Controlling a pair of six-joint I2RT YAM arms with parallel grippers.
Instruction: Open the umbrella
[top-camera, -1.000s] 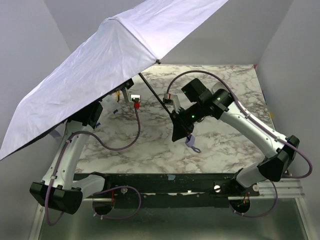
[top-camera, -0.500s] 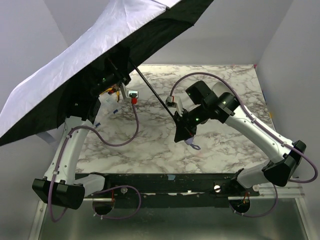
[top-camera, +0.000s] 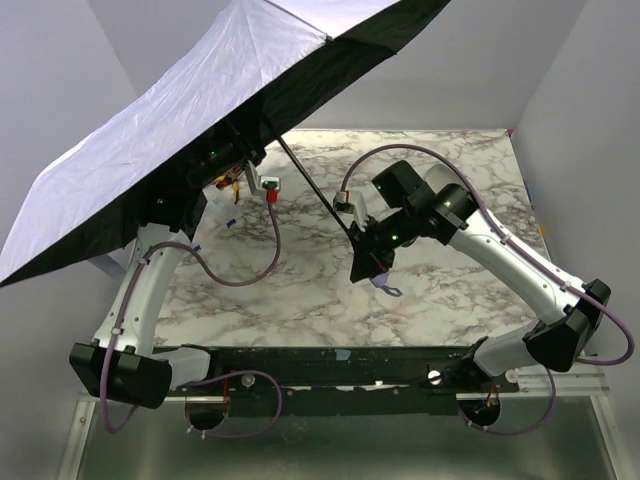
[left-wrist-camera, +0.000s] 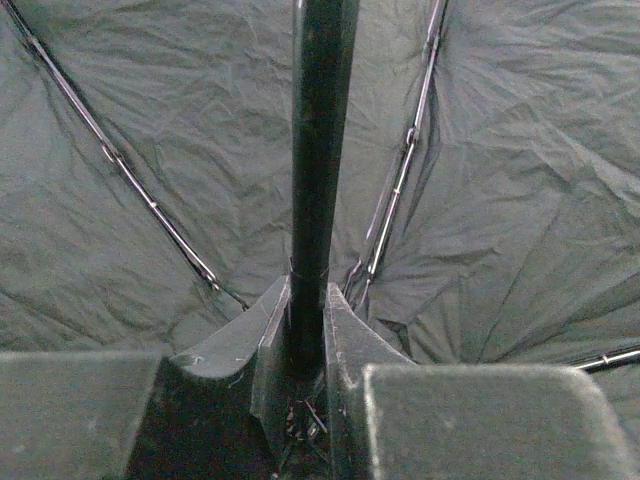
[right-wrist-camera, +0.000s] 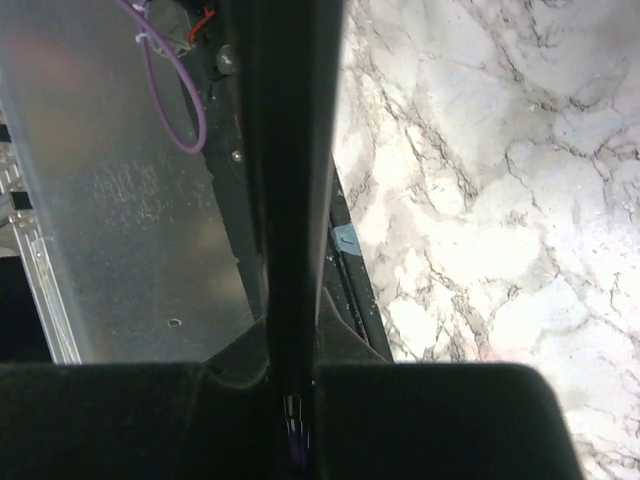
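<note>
Since the umbrella (top-camera: 180, 130) is spread wide and tilted up over the left side of the desk (top-camera: 450, 170), I judge the opening all but done, and the risks lie in letting go. My left pincer (left-wrist-camera: 305, 322) is closed narrow on the black shaft (top-camera: 315, 195) just under the canopy (top-camera: 150, 150), hard by the point where the ribs (left-wrist-camera: 150, 205) meet. My right pincer (right-wrist-camera: 292, 350) is clamped tight on the lower end of that same shaft, above the desk's middle.

If the slider has not latched, the canopy could fold back down once my left pincer opens; I cannot tell from these views whether it has caught. The canopy is broad and leans far out past the desk's left edge, so its weight could twist the thin shaft round in my right pincer's grip. Its low edge hangs near the left wall (top-camera: 40, 100) and could snag there if I swing it. It also hides my left pincer from the overhead camera.

I count one umbrella with one shaft, two pincers both holding it, one desk, and three ribs plainly seen from my left wrist.
</note>
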